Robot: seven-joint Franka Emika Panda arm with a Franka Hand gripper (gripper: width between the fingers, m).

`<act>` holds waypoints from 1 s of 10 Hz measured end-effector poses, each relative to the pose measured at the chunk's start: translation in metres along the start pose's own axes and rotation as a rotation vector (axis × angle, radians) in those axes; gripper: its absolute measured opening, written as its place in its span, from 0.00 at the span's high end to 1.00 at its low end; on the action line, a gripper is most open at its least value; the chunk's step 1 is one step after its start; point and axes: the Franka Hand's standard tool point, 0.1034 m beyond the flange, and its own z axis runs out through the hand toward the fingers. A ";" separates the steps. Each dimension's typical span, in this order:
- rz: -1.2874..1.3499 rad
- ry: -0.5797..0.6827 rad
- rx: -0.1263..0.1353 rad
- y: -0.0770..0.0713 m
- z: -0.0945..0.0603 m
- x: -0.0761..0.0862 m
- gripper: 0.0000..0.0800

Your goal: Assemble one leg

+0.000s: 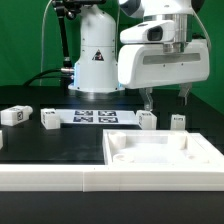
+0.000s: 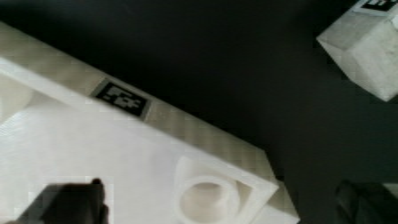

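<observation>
While the gripper (image 1: pixel 168 100) hangs spread and empty | nearest leg (image 1: pixel 148 121): blocky white plastic | tabletop (image 1: pixel 150 181): square, round-socketed

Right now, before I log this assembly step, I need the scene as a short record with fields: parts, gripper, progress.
gripper: two-finger gripper, open, holding nothing, above a corner of the tabletop
legs: five small white rectangular plastic posts with tags, all loose on the black table; three at the exterior view's left, two just behind the tabletop
tabletop: wide white square plastic tray, at the exterior view's right
corner socket: round hole below the gripper, empty
marker board: thin flat white board, behind the legs
progress: no leg grasped or fitted yet
</observation>
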 end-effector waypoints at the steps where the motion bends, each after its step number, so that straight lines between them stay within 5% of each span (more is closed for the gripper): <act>1: 0.124 0.018 0.009 0.001 0.001 -0.003 0.19; 6: 0.559 0.037 0.042 -0.025 0.011 -0.016 0.19; 10: 0.746 0.044 0.059 -0.030 0.011 -0.014 0.19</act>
